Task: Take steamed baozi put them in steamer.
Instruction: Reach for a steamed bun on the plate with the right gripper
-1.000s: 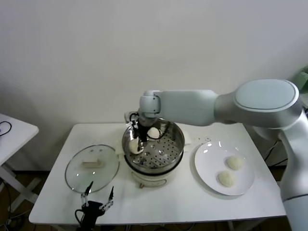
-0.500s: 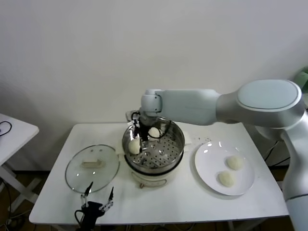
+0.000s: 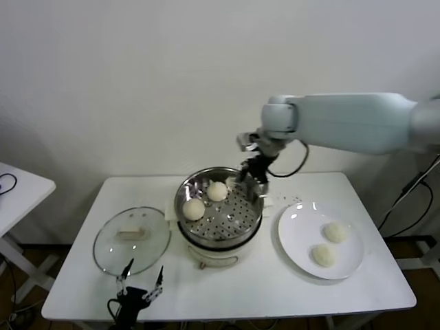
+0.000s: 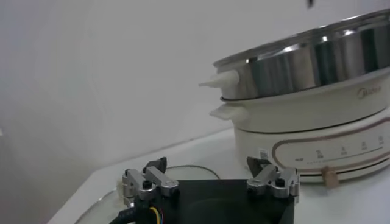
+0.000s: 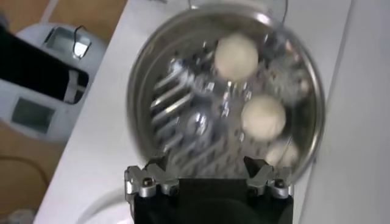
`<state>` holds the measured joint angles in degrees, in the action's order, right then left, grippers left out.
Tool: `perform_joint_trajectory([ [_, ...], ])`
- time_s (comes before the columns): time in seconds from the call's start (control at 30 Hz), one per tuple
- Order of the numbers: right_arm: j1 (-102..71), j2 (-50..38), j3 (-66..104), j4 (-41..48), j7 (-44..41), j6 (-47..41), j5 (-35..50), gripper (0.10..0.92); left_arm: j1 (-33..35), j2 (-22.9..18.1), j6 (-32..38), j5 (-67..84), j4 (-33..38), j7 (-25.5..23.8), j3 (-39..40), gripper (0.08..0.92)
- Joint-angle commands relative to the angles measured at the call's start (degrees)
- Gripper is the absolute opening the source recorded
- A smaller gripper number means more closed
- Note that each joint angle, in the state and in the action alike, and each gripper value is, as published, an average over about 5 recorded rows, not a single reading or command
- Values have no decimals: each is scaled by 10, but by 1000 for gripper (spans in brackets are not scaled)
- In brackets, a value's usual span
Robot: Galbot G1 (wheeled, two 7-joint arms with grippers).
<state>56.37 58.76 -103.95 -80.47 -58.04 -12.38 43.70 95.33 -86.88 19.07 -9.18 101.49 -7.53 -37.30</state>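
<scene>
I see two steamed baozi (image 3: 205,199) lying in the steamer (image 3: 218,209), two on the plate (image 3: 300,246) to its right. My right gripper (image 3: 252,173) hangs over the steamer's far right rim, fingers spread and empty. My left gripper (image 3: 139,284) waits parked at the table's near edge, fingers apart, its arm cut off.

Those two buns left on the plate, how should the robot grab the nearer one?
From straight above, fingers closing on opposite sides at its widest middle. The bun is a low smooth dome lying flat on the plate, apart from the other bun, so its sides are free. Probably gently, since it looks soft.
</scene>
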Motion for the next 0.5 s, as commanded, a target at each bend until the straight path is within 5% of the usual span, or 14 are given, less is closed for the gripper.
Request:
perform_joint_trajectory([
  [0.03,17,-200,-72,-90,-11,22,-130,823,-2,0,0,1,0,0,1,823],
  [0.5,-239,-299,84,-42,27,3,-267,823,-5,-3,-2,0,-5,0,-2,823],
])
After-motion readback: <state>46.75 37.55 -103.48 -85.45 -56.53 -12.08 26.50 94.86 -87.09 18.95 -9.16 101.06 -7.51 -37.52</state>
